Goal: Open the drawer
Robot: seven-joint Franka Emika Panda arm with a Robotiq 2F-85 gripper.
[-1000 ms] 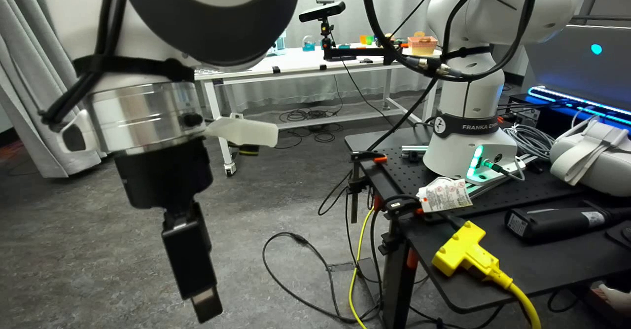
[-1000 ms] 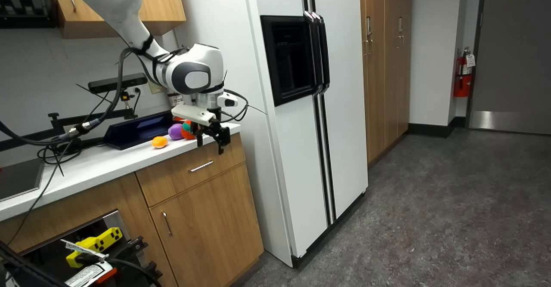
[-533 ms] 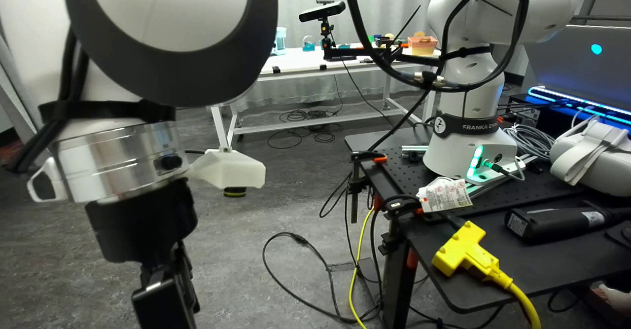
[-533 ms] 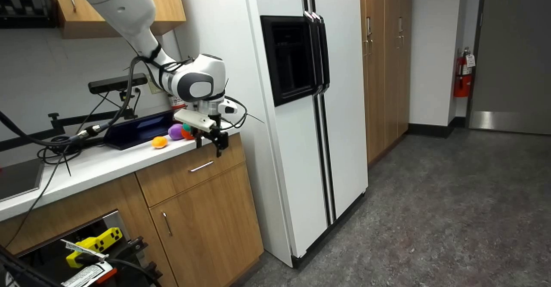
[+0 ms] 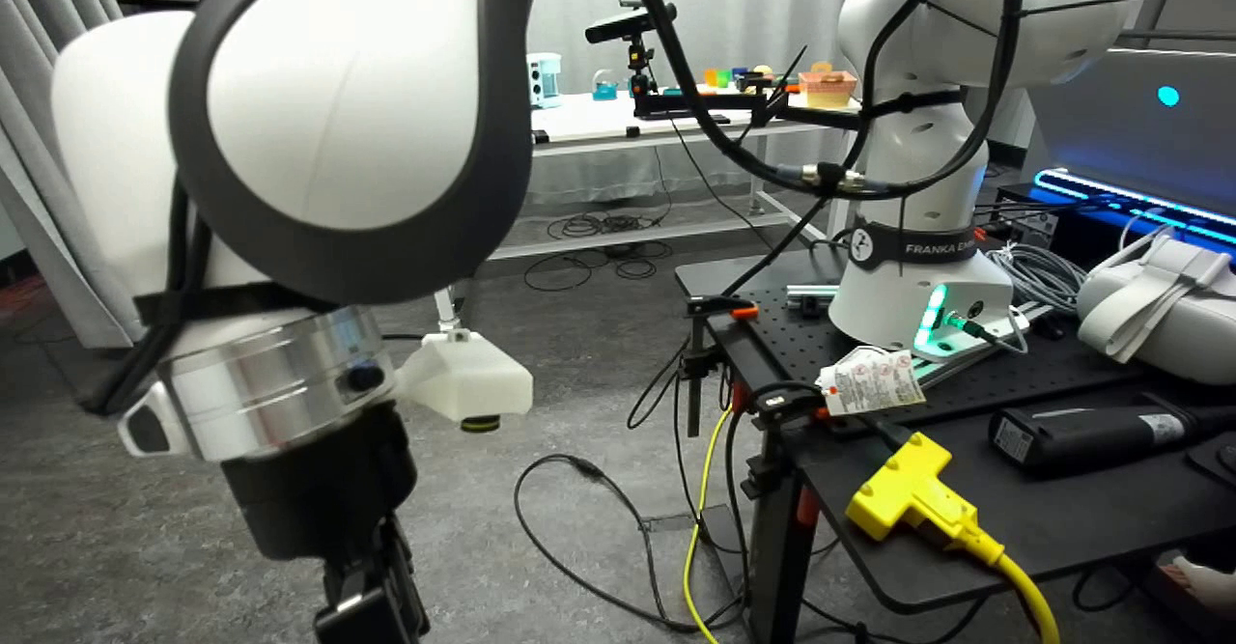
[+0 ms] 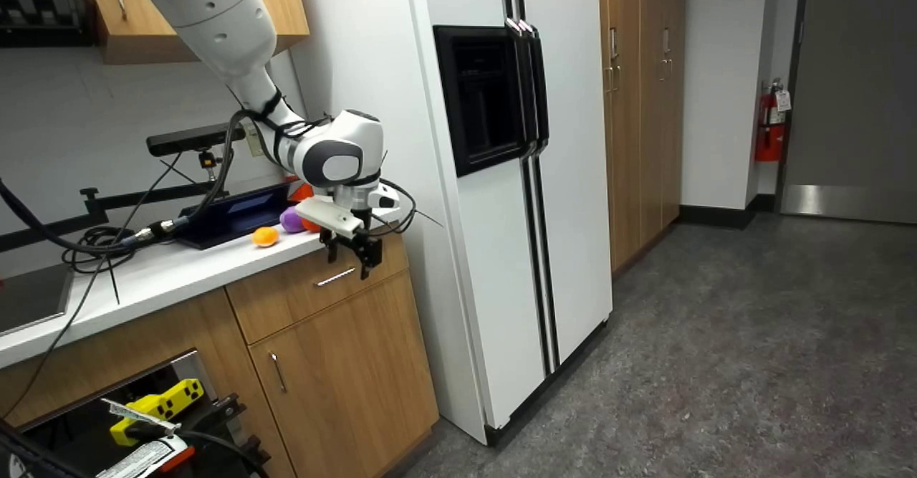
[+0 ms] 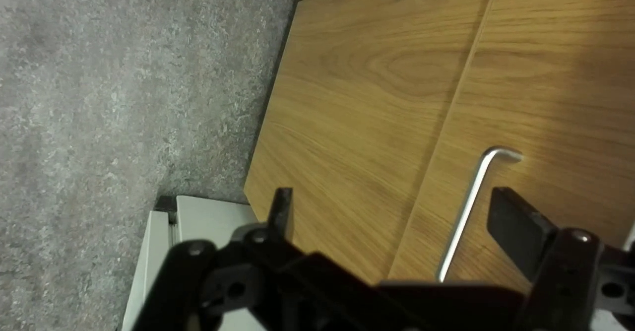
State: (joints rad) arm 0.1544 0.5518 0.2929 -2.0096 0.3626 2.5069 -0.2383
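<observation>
Largest, in an exterior view: a white refrigerator (image 6: 494,213), just beside the end of a wooden base cabinet (image 6: 215,320). Next, the robot arm (image 6: 236,34), bent downward near the refrigerator's side. Lower, the white worktop (image 6: 193,263), then a cabinet door (image 6: 351,378), closed. Under the worktop and above that door, the drawer (image 6: 286,295), with a flush front, apparently closed; opening to be judged as not begun, with reaching for a grasp the likely step in hand.

Smaller again, the end effector (image 7: 392,202): jaws wide apart, nothing held, in front of the drawer and apparently near. Close above, a cable loop (image 6: 414,210) on the refrigerator side; liable to snag there if swung farther that way, with the true gap unreadable.

Then the drawer's metal handle (image 7: 464,217), seen between the jaws in the wrist view, nearer one of them, not quite square to their closing line. No contact visible. Main danger: lowering off-centre, so landing a jaw on the bar or jamming against the wood instead of slipping behind. Second: closing askew, hence a weak grip and a slip under pull.

Smallest, on the worktop, a purple ball (image 6: 291,220) and an orange ball (image 6: 265,236); possibly knocked by a backward drift of the arm.
</observation>
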